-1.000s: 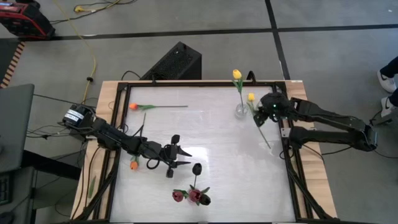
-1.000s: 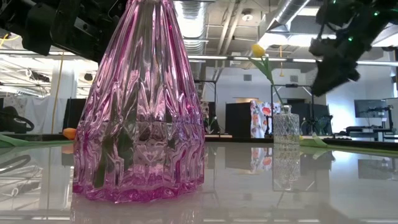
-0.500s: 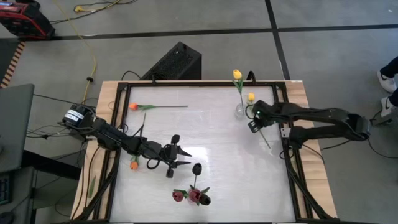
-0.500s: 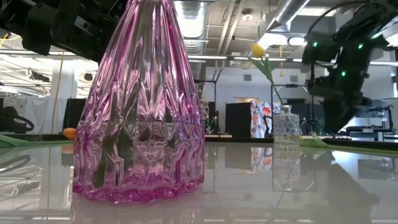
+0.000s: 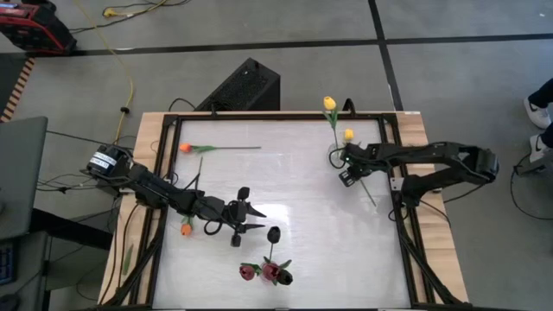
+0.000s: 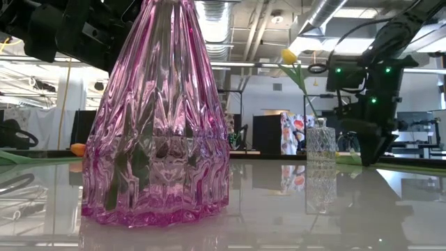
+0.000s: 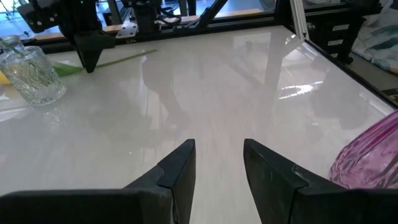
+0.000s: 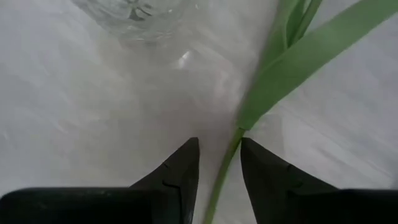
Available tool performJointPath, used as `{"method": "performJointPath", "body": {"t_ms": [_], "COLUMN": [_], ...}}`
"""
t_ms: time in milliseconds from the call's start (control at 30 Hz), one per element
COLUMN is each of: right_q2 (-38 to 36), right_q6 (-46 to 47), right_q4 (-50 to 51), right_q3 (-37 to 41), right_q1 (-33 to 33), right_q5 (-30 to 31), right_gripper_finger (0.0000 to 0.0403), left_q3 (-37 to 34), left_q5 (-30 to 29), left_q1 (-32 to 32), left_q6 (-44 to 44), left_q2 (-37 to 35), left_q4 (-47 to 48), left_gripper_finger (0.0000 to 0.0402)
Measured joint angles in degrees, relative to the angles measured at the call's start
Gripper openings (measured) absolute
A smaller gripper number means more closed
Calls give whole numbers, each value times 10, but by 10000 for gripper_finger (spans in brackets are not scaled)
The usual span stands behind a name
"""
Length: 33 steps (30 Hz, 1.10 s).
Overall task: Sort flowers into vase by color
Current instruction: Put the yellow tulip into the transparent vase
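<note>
While the left gripper (image 5: 256, 217) is held idle with its fingers parted, well apart from the clear vase (image 5: 334, 154), the right gripper (image 5: 345, 174) is lowered to the table (image 5: 311, 225) just beside that vase. Its fingers (image 8: 177, 171) are spread slightly, and the green stem of a yellow tulip (image 5: 349, 136) lying beside the vase is seen running between them (image 8: 219, 174), not yet pinched. Another yellow tulip (image 5: 328, 104) is stood in the vase.
</note>
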<state>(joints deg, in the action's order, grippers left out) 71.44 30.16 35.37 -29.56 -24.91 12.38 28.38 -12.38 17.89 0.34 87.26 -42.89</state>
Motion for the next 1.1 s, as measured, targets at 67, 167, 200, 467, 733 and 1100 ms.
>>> {"method": "performJointPath", "body": {"t_ms": [67, 167, 200, 467, 733, 1100], "right_q2": [14, 34, 39, 18, -78, -276], "right_q6": [0, 3, 5, 43, 74, 54], "right_q4": [-5, -3, 0, 15, 46, -26], "right_q3": [-2, -3, -3, -1, 1, 1], "right_q1": [0, 0, 0, -3, -27, -30], "right_q5": [0, -1, -2, -6, 37, 108], "right_gripper_finger": [138, 114, 102, 17, 15, 15], "left_q3": [0, 0, 0, 0, 0, 0], "left_q5": [0, 0, 0, 0, 8, 12], "left_q1": [0, 0, 0, 0, 0, 0], "left_q6": [0, 0, 0, 0, -6, -9], "left_q2": [0, 0, 0, 0, 0, 0], "left_q4": [1, 1, 1, 0, -1, -1], "left_gripper_finger": [125, 125, 125, 125, 125, 125]}}
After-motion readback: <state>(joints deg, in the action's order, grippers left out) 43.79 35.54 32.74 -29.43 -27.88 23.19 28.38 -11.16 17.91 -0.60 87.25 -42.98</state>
